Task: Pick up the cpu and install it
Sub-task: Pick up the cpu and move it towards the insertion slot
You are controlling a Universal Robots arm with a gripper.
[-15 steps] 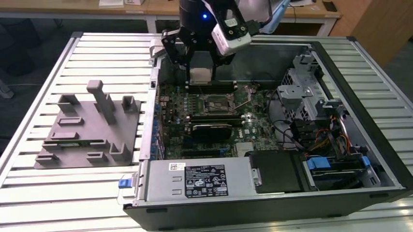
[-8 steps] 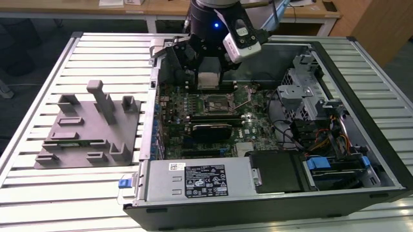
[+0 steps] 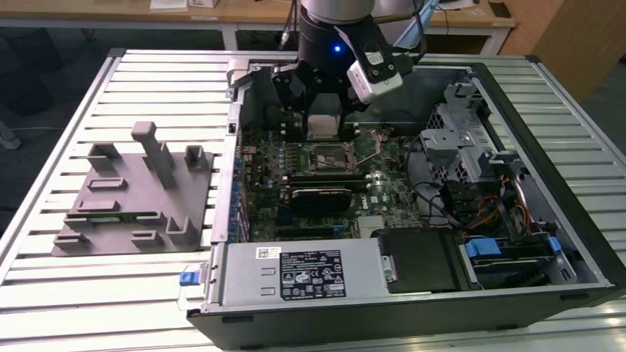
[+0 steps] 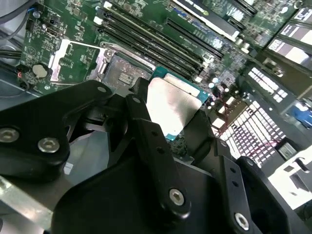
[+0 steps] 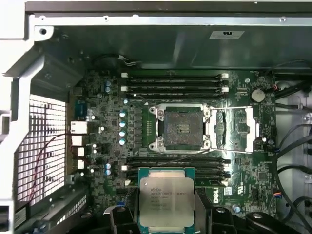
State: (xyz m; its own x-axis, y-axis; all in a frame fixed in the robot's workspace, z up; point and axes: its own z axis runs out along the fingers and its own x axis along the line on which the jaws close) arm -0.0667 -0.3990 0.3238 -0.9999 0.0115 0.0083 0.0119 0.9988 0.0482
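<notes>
The cpu (image 3: 321, 126) is a flat square chip with a silvery top and a green edge. It hangs above the green motherboard (image 3: 391, 191), and my gripper (image 3: 321, 130) is shut on it. In the first wrist view the cpu (image 5: 166, 197) sits between two black fingers (image 5: 121, 215), apart from the bare socket (image 5: 181, 127). The socket's metal load plate (image 5: 234, 127) is flipped open beside it. In the second wrist view the cpu (image 4: 170, 105) is tilted between the fingers (image 4: 141, 124), with the socket (image 4: 124, 73) just beyond it. In the exterior view the socket (image 3: 330, 155) lies right below the gripper.
The open computer case (image 3: 577, 220) lies on a slatted metal table (image 3: 59, 293). Black memory sticks (image 3: 323, 178) flank the socket. A grey power supply (image 3: 293, 271) fills the case's near end. A drive cage (image 3: 470, 139) and cables stand at the exterior view's right. A grey fixture plate (image 3: 137, 198) lies outside the case.
</notes>
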